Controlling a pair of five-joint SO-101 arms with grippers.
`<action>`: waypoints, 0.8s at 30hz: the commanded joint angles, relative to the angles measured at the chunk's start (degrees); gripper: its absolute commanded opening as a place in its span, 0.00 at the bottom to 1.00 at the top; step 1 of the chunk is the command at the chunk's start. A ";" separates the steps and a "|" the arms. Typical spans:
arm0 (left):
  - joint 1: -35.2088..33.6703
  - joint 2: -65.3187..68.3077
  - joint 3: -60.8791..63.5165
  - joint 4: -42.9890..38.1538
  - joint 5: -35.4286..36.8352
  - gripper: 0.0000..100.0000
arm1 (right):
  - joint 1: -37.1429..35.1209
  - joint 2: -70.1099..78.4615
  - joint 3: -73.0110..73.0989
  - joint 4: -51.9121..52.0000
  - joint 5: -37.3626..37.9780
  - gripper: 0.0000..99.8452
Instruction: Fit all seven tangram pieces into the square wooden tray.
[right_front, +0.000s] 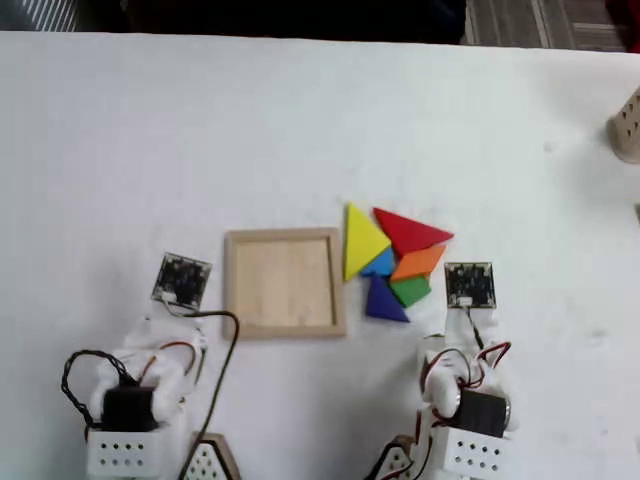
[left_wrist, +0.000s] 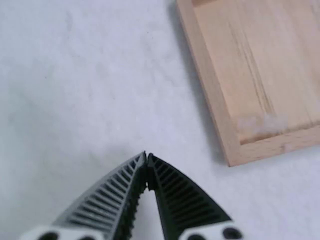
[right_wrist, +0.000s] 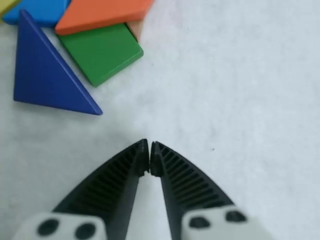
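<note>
White table spreads out under both arms. Near its middle lies the square wooden tray, pale, with a raised rim and plain grain showing across its floor. Just beside the tray's edge on the right arm's side sits a tight cluster of flat tangram pieces, all on the table outside the tray. A large yellow triangle lies closest to the rim, and a large red triangle lies farther from it. An orange parallelogram touches a green square. A small light blue piece is tucked in the centre, and a dark blue triangle lies at the end nearest the arms.

The left pincer has its ribbed black jaws closed tip to tip, gripping nothing. It is over bare table near a corner of the tray. The right pincer is likewise pinched together at the tips and holds nothing. It is over bare table near the dark blue triangle and green square, touching neither.
</note>
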 joint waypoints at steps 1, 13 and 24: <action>-0.48 -0.48 -4.66 -0.09 -0.53 0.02 | 0.22 -0.57 -5.10 1.27 -0.09 0.02; -0.31 -0.48 -13.10 -0.09 -0.53 0.22 | -2.33 -0.57 -7.47 -0.40 10.81 0.02; -1.19 -0.48 -10.90 -5.54 4.92 0.27 | -2.33 -0.13 -10.55 -8.48 11.25 0.02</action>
